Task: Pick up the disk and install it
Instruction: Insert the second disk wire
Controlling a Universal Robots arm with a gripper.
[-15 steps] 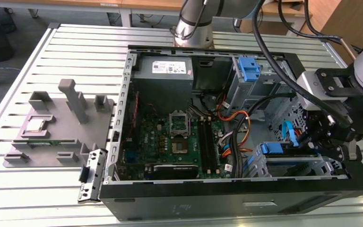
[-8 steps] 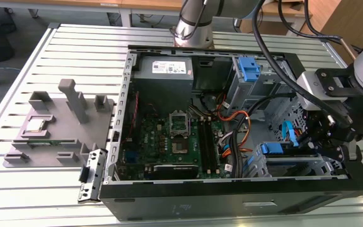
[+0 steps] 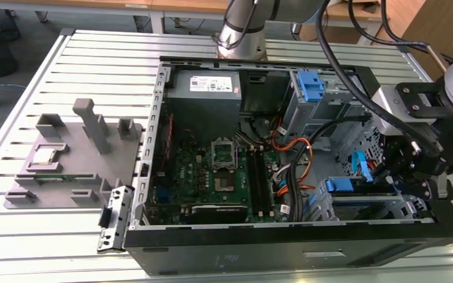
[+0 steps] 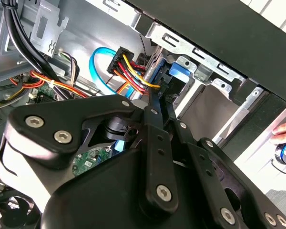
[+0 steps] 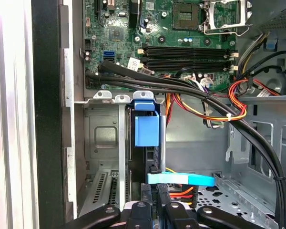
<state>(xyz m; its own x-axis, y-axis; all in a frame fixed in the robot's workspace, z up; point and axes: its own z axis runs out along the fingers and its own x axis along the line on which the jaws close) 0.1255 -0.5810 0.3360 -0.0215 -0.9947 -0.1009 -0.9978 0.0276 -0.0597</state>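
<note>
While my fingers (image 5: 153,210) sit together at its rear edge, disk (image 5: 146,129) stands slotted in bay (image 5: 102,138).

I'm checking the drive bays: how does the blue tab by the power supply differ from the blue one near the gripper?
The upper blue tab stands tall near the power supply, far from the gripper; the lower blue tab looks squatter, close to the gripper, with cables beside it. Both are blue plastic.
</note>
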